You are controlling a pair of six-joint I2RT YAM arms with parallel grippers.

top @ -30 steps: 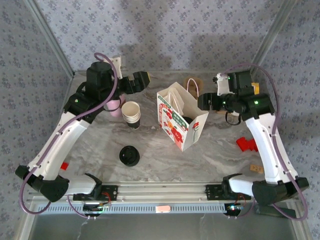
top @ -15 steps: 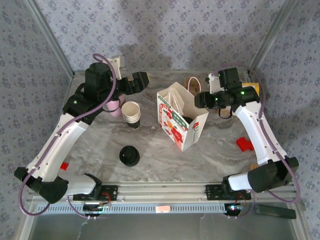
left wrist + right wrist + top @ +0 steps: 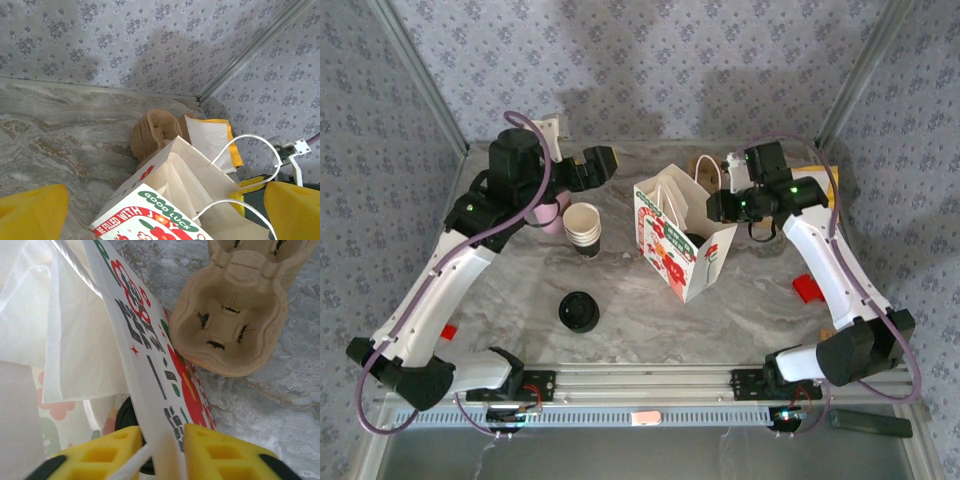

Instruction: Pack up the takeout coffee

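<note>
**Ana:** End effector on the right (image 3: 162, 455): what has it got?

**Ben:** Its yellow fingers stand close together, closing on the side wall of the white paper bag printed with red and green flowers (image 3: 665, 240) just under the rim. A white cord handle runs into the same gap. The left end effector (image 3: 602, 165) hangs wide open on the bag's other side, holding nothing.

**Ana:** How should this step be handled?

**Ben:** I'd say lightly and slowly. It's thin paper, so a hard tug could tear it or tip the upright bag, and the cord might snag.

**Ana:** And the containers?

**Ben:** The bag stands open on the grey marbled surface (image 3: 520, 290). The takeout coffee, a small pale paper cup with a round black plastic lid (image 3: 129, 417), sits low inside it against that side wall, so packing looks nearly done. Just beside the bag lies a brown moulded-pulp cup carrier (image 3: 230, 325) with empty pockets. The stack of lidless beige paper cups (image 3: 583, 228) stands apart, its top cup empty.
</note>
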